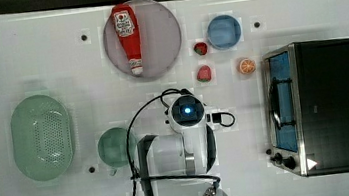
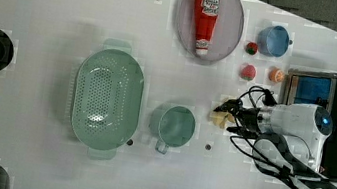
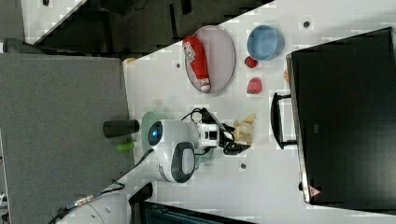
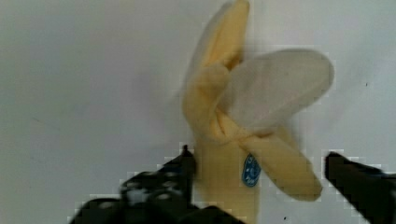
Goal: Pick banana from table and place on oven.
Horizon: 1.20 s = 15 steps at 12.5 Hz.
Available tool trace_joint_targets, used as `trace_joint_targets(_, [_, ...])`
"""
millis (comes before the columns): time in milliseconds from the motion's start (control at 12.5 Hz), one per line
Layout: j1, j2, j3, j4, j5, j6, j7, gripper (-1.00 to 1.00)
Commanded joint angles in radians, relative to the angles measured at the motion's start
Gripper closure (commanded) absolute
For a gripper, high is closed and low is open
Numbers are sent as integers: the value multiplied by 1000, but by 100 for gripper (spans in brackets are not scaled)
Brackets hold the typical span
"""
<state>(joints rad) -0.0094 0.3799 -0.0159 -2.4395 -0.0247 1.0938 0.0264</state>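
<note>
The banana (image 4: 219, 107) is a pale yellow, half-peeled soft piece with a blue sticker, lying on the white table (image 1: 16, 57). My gripper (image 4: 261, 168) is open, with one dark finger on each side of the banana's lower end. One finger (image 4: 180, 168) is against the banana and the other (image 4: 350, 175) stands off it. In the left view the banana (image 2: 220, 117) lies at the gripper (image 2: 228, 116), beside the teal cup. The right view has the banana (image 3: 245, 127) between the gripper (image 3: 235, 138) and the oven (image 3: 345, 116). The oven (image 1: 334, 103) has a black top.
A grey plate (image 1: 159, 34) holds a ketchup bottle (image 1: 126, 31). Two strawberries (image 1: 203, 73), an orange slice (image 1: 246, 66) and a blue bowl (image 1: 224, 31) sit near the oven. A green colander (image 1: 41, 137) and a teal cup (image 1: 115, 146) are at the top view's left.
</note>
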Motion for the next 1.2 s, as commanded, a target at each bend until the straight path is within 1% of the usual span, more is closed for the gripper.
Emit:
trace_joint_targets(80, [-3,-28,-3,9,-11,49,32,-18])
trace_joint_targets(240, [-3,-28,-3,10,-11,57,32,28])
trace_joint_targets(320, [-3,-29,-3,11,-11,62,32,47])
trace_joint_targets(560, [-3,-70,-3,14,-11,69,32,47])
trace_joint_targets(720, [-3,-162,-2,15,-11,49,32,47])
trace_joint_targets(800, [-3,-225,-2,17,-11,9,32,47])
trace_joint_targets(1040, [-2,-429,-1,65,-11,-229,32,47])
trace_joint_targets(1200, [-2,-535,-3,136,-11,-425,32,47])
